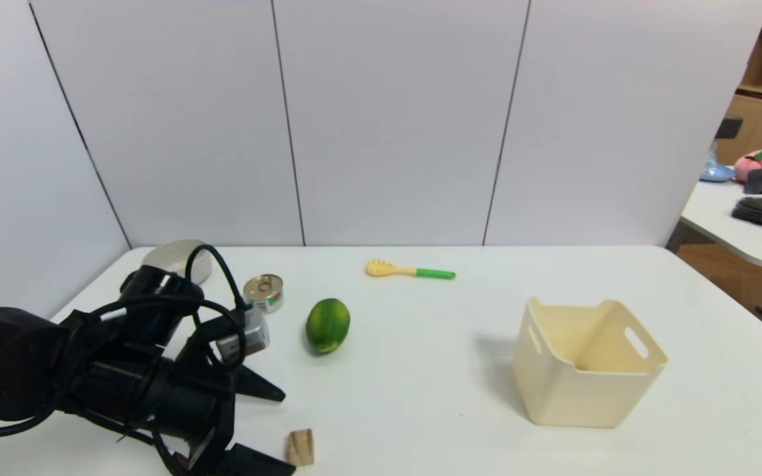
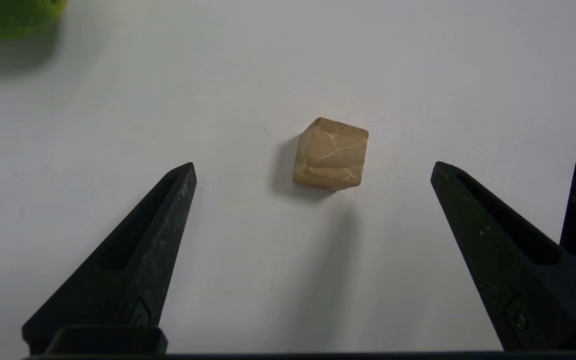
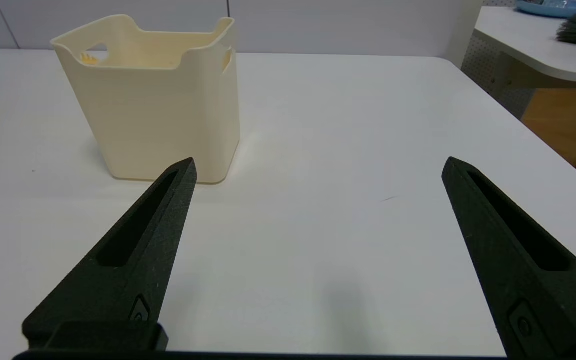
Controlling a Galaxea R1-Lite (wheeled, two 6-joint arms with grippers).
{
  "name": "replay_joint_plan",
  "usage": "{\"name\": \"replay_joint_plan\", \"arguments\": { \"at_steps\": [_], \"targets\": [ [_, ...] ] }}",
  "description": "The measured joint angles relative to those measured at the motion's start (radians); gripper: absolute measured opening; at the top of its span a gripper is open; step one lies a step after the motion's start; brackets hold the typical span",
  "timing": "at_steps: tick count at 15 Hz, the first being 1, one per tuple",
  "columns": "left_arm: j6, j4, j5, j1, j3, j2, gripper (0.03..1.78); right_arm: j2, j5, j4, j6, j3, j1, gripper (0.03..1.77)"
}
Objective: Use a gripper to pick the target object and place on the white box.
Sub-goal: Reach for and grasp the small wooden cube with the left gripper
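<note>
The target object, a small light-tan wooden block (image 1: 301,447) (image 2: 331,154), lies on the white table near its front edge. My left gripper (image 1: 286,431) (image 2: 313,167) hovers just left of it, open wide, the block lying a little beyond the fingertips and touching neither finger. The white box (image 1: 586,377) (image 3: 153,100), a cream bin with slot handles, stands upright to the right. My right gripper (image 3: 318,162) is open with nothing between its fingers, over bare table to the right of the box; it does not show in the head view.
A green fruit (image 1: 327,324), a round tin can (image 1: 264,291), a grey-white bowl (image 1: 176,258) and a yellow scoop with a green handle (image 1: 409,270) lie farther back on the table (image 1: 421,370). A second table (image 1: 738,225) stands at the right.
</note>
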Motion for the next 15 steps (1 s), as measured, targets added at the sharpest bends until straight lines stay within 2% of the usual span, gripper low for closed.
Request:
{"name": "replay_joint_plan", "arguments": {
  "at_steps": [9,12,15],
  "targets": [
    [0.231,-0.002,0.01,-0.024,-0.003,0.06,1.69,0.0,0.0,0.0,0.0,0.0,0.0,1.7],
    [0.247,-0.006,0.017,-0.025,-0.006,0.085,1.69,0.0,0.0,0.0,0.0,0.0,0.0,1.7],
    [0.246,-0.053,0.04,-0.032,-0.01,0.111,1.69,0.0,0.0,0.0,0.0,0.0,0.0,1.7]
  ]
}}
